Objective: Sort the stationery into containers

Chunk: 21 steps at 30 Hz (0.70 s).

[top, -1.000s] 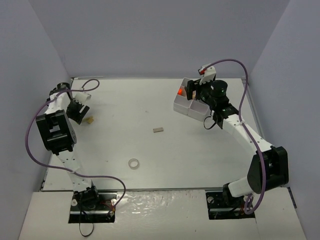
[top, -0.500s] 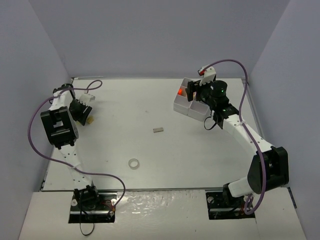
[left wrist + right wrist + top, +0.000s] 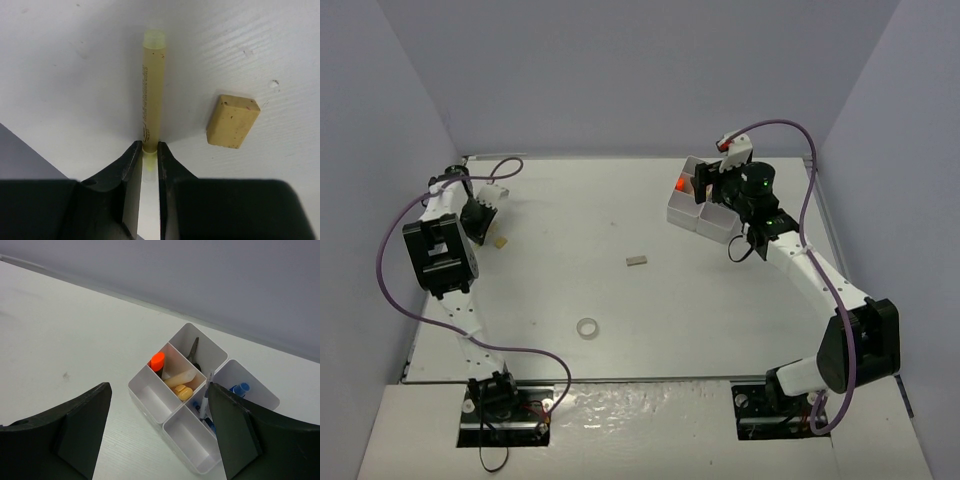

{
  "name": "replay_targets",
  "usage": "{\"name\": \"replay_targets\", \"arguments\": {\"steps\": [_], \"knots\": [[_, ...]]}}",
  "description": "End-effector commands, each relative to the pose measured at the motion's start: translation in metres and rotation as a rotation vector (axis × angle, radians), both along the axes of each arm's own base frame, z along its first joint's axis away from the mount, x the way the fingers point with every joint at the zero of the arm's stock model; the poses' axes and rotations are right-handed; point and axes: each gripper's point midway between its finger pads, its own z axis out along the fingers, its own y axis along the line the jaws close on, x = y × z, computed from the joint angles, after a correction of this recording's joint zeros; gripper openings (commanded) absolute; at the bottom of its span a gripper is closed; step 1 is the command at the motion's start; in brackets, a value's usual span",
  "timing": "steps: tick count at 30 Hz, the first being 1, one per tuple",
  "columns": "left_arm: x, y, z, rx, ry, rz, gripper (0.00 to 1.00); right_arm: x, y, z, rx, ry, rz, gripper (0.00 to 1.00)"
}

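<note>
Clear tape ring (image 3: 587, 327): nearest the arm bases. It lies loose on the worktop (image 3: 620, 200), well apart from the white divided tray (image 3: 682, 212) and to its near left. Not yet sorted.
Small grey block (image 3: 637, 260): loose on the worktop, between the ring and the tray and clear of both. Not yet sorted.
Tan block (image 3: 233, 121): far to the tray's left, across the worktop, just beside the left end effector (image 3: 150, 147). No finger touches it. Not yet sorted.
Yellow tube (image 3: 152, 90): lies on the worktop beside the tan block, pointing away from the left wrist camera. It is as far from the tray as the block.
Left end effector: clenched on the tube's near end, one finger tight against each side. The tube looks gripped but not lifted.
Right end effector (image 3: 157, 390): fingers spread wide with nothing between them, hanging over the tray's left side.
Tray, filled parts: one compartment holds an orange-capped marker (image 3: 157, 362) with yellowish pieces (image 3: 180, 382). The far one holds a dark grey item (image 3: 194, 347). The right one holds blue-capped items (image 3: 239, 389), with a thin pale stick (image 3: 206, 392) at the dividing wall.
Tray, spare parts: the two compartments nearest the right wrist camera look bare.
Progress: by my reading well past halfway. Several items are in the tray and four are outside it, one of them already in a grasp.
Left to do: carry the tube across to the tray, then fetch the tan block, grey block and ring.
</note>
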Motion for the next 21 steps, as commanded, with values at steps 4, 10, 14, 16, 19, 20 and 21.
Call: {"name": "replay_targets", "arguments": {"steps": [4, 10, 14, 16, 19, 20, 21], "knots": [[0.034, -0.001, 0.129, -0.075, -0.381, 0.181, 0.00, -0.010, 0.014, 0.066, 0.094, -0.119, 0.028, 0.75], [0.029, -0.059, 0.239, -0.335, -0.608, 0.112, 0.00, -0.020, 0.037, 0.083, 0.210, -0.087, 0.121, 0.75], [0.000, -0.119, 0.305, -0.592, -0.690, -0.052, 0.00, -0.032, 0.076, 0.100, 0.242, -0.076, 0.238, 0.75], [-0.025, -0.150, 0.341, -0.707, -0.750, -0.146, 0.00, -0.046, 0.117, 0.119, 0.260, -0.097, 0.355, 0.75], [-0.048, -0.176, 0.358, -0.829, -0.782, -0.213, 0.00, -0.065, 0.168, 0.150, 0.344, -0.136, 0.507, 0.76], [-0.056, -0.184, 0.371, -0.853, -0.826, -0.252, 0.00, -0.068, 0.185, 0.161, 0.403, -0.141, 0.554, 0.77], [-0.064, -0.192, 0.382, -0.875, -0.865, -0.292, 0.00, -0.072, 0.200, 0.172, 0.457, -0.146, 0.602, 0.77]]}}
